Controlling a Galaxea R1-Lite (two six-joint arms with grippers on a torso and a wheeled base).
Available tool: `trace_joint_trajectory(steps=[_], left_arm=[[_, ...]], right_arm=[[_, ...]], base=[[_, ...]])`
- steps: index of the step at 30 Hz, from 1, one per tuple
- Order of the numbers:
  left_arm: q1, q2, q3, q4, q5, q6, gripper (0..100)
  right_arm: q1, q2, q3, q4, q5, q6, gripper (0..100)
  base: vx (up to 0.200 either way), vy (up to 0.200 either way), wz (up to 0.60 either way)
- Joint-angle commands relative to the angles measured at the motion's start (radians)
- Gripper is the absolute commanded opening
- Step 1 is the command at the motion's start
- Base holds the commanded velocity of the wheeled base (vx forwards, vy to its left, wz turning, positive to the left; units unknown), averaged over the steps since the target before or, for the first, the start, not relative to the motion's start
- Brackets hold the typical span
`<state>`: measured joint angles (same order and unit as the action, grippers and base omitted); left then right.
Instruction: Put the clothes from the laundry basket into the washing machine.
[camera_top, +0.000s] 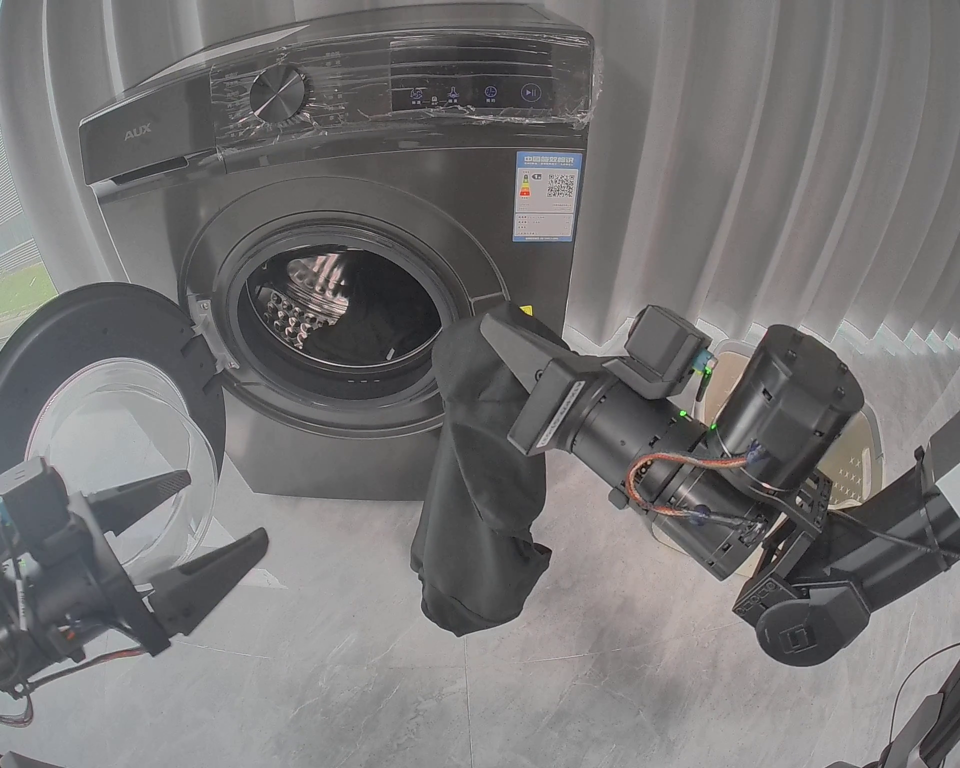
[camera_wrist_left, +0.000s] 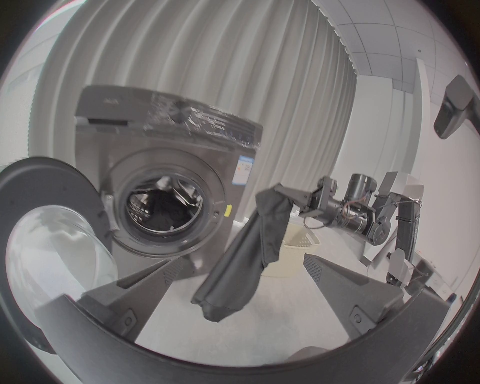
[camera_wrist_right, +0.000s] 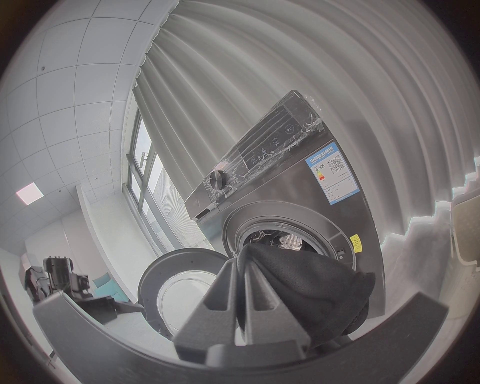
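A dark grey washing machine stands against the curtain with its round door swung wide to the left. Dark cloth lies inside the drum. My right gripper is shut on a black garment that hangs down in front of the machine's lower right, just outside the opening. The right wrist view has the garment draped over the shut fingers, facing the drum. My left gripper stands open low at the left, below the door. The cream laundry basket sits right of the machine.
Pale curtains hang behind and to the right of the machine. The floor is grey tile with open room in front. The open door stands close beside my left gripper.
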<state>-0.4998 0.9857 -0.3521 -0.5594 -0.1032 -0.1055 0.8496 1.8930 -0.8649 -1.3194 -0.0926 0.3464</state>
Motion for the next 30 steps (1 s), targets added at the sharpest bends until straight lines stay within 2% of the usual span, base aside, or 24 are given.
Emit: trace_joint_trajectory(steps=[1,2,4,9,11,17,21,24,26,27,30], left_arm=[[-0.079,0.231,-0.008,-0.067,-0.001,-0.036,100],[-0.079,0.231,-0.008,-0.067,-0.001,-0.036,100],[-0.085,0.289,-0.022,-0.099,-0.001,-0.054,100],[-0.148,0.384,-0.053,-0.183,0.003,-0.152,100],[-0.18,0.409,-0.057,-0.197,0.003,-0.172,100],[-0.201,0.49,-0.1,-0.201,0.005,-0.192,100],[-0.227,0.573,-0.117,-0.252,0.003,-0.201,100],[-0.255,0.637,-0.126,-0.329,0.003,-0.212,100],[-0.258,0.643,-0.126,-0.336,0.003,-0.215,100],[-0.275,0.705,-0.13,-0.415,0.003,-0.241,100],[-0.275,0.78,-0.137,-0.491,0.003,-0.243,100]], right_arm=[[-0.001,0.012,-0.029,0.009,-0.003,0.005,0],[-0.001,0.014,-0.029,0.009,-0.003,0.005,0],[-0.001,0.02,-0.029,0.008,-0.001,0.006,0],[-0.001,0.023,-0.029,0.008,-0.003,0.023,0],[-0.001,0.023,-0.029,0.008,-0.003,0.023,0],[-0.001,0.023,-0.029,0.005,-0.003,0.023,0],[-0.001,0.023,-0.029,0.002,-0.003,0.023,0],[-0.001,0.023,-0.029,0.0,-0.003,0.023,0],[-0.001,0.023,-0.029,0.0,-0.003,0.023,0],[-0.001,0.023,-0.028,-0.001,-0.003,0.025,0],[0.0,0.023,-0.028,-0.001,-0.003,0.023,0]], base=[[0.0,0.0,0.0],[0.0,0.0,0.0],[0.0,0.0,0.0],[0.0,0.0,0.0],[0.0,0.0,0.0],[0.0,0.0,0.0],[0.0,0.0,0.0],[0.0,0.0,0.0],[0.0,0.0,0.0],[0.0,0.0,0.0],[0.0,0.0,0.0]])
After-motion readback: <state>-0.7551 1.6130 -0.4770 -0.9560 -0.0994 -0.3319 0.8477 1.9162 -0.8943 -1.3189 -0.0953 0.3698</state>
